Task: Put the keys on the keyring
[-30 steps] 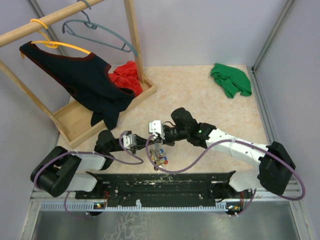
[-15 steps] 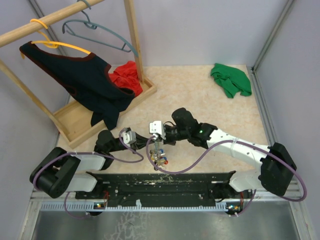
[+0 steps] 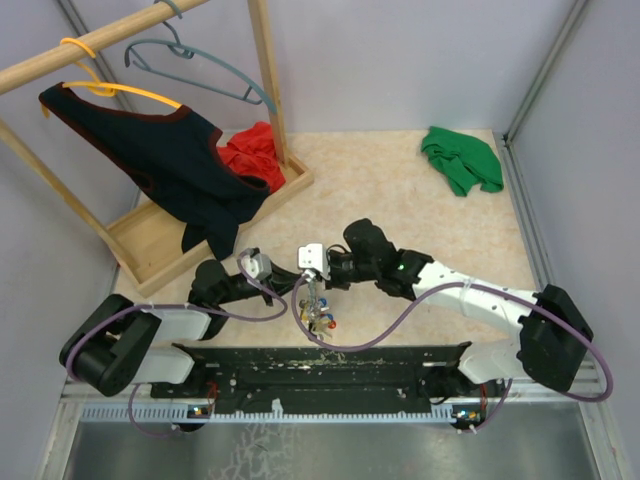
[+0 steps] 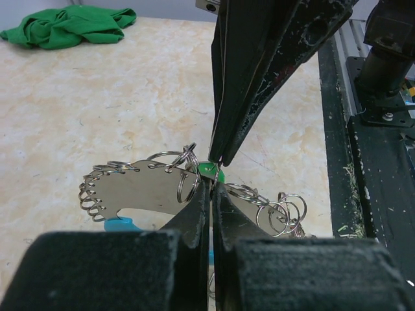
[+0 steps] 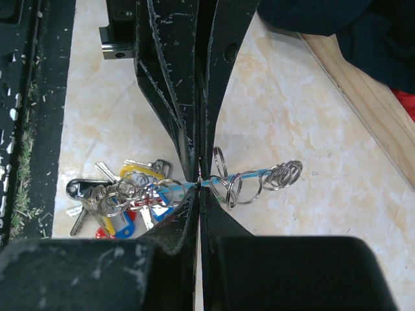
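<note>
Left fingers (image 4: 193, 217), right fingers (image 5: 214, 223) both pinched shut on keyring (image 4: 139, 188), tips close together.

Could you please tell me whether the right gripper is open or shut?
Shut: the right gripper has its jaws pinched on the keyring, no gap showing.

Keyring (image 4: 136, 188): flat plate, dull grey, with thin wire rings. Key tags (image 5: 123, 217): glossy plastic. Right gripper (image 5: 198, 186) fingers (image 5: 217, 223): matt black, scratched, whitish scuffs. Tabletop (image 4: 97, 103): smooth, marbled beige. Green cloth (image 4: 65, 26): soft, creased.
</note>
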`<action>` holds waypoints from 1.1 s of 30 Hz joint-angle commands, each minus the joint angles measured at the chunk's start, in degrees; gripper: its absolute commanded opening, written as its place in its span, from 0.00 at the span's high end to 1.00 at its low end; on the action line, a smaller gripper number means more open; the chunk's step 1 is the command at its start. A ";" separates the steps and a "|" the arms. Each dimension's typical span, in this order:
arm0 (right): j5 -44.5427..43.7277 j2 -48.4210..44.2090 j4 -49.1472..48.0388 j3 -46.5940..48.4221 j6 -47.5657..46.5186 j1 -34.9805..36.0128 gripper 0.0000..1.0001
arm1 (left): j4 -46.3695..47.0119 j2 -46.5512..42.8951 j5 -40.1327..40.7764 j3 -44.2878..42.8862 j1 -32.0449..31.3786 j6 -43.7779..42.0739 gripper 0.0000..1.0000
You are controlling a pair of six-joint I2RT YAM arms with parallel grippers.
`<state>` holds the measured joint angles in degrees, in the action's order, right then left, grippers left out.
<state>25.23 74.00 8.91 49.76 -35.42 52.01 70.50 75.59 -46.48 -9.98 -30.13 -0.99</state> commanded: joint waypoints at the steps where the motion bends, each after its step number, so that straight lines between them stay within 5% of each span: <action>1: 2.36 0.06 -2.30 -2.16 1.35 1.69 1.00 | 8.74 -1.10 4.81 -1.51 0.38 2.97 1.00; 16: 6.37 0.47 -11.16 -6.09 5.97 1.79 1.00 | 19.34 1.47 9.23 0.89 0.41 8.58 1.00; 33: 2.12 -2.57 -13.96 -9.22 8.38 1.79 0.95 | 19.58 1.41 11.14 2.06 0.44 6.49 1.00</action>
<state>23.20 73.58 -7.79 41.98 -29.39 51.99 80.27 77.84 -39.27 -6.59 -29.89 6.59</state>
